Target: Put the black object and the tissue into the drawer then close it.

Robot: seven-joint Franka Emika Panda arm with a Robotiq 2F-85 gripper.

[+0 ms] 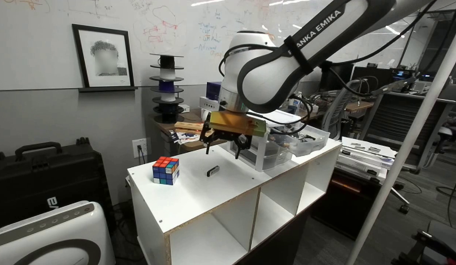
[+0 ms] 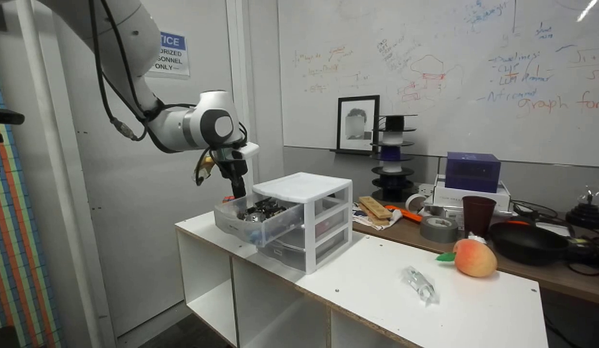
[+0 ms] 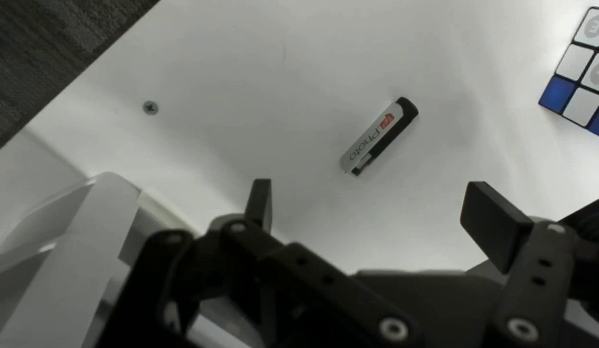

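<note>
The black two-fingered gripper point(image 3: 367, 202) hangs, jaws spread wide, clear of the slim black-and-grey stick point(image 3: 379, 137) near a multicoloured puzzle cube point(image 1: 166, 170).

1 stick point(image 3: 378, 137) lies between cube point(image 1: 165, 170) and drawer unit point(image 1: 262, 154).

Wrist view, ctr: "Photo" on blk obj point(image 3: 379, 137). Ext. view, upper R: "ANKA EMIKA" on arm point(image 1: 275, 75). Ext. view, upper L: "ONLY" on sign point(image 2: 173, 55); upper R: "graph for" on whiteboard point(image 2: 473, 118).
</note>
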